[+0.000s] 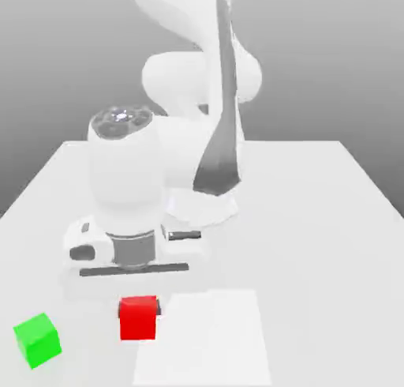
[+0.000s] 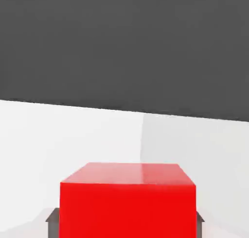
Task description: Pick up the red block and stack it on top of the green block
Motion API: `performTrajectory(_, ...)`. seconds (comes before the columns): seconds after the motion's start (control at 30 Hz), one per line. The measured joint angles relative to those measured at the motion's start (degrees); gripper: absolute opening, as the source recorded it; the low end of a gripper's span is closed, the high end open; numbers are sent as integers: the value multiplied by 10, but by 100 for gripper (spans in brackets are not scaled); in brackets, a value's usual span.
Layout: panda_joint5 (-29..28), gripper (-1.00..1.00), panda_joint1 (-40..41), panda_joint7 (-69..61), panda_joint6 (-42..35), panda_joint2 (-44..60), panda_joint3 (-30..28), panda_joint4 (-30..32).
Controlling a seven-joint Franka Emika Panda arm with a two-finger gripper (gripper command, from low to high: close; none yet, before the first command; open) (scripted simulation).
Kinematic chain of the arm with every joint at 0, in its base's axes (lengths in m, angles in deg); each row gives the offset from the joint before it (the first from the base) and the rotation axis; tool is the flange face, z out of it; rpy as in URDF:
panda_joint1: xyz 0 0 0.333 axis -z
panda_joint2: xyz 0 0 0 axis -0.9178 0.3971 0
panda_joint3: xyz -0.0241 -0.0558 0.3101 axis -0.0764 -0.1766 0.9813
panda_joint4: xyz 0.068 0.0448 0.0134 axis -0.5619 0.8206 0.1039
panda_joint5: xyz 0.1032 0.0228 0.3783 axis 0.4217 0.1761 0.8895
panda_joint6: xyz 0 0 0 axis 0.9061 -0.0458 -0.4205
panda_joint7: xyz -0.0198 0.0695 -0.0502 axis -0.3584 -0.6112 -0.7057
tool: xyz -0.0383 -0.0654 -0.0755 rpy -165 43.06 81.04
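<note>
The red block [image 1: 138,317] sits low over the white table near the front, directly under my hand. My gripper [image 1: 139,308] straddles it, with a dark finger [image 1: 158,305] showing at the block's side. In the hand view the red block [image 2: 127,203] looms close, and the dark fingertips [image 2: 50,218] press against both of its sides, so the gripper [image 2: 127,221] is shut on it. Whether the block touches the table I cannot tell. The green block [image 1: 37,340] rests on the table at the exterior view's left of the red one, about a block's width apart.
The white table [image 1: 316,219] stretches back and to the exterior view's right. A paler rectangular patch [image 1: 209,338] lies flat on it beside the red block. The arm's bulky body [image 1: 158,172] rises behind the hand.
</note>
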Motion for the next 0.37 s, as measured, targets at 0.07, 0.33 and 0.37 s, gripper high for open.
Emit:
performTrajectory(0.07,8,-100,27,22,-23,2,-31,-24)
performTrajectory(0.33,77,100,79,1,28,91,-25,-55)
performTrajectory(0.37,77,100,79,1,28,91,-25,-55)
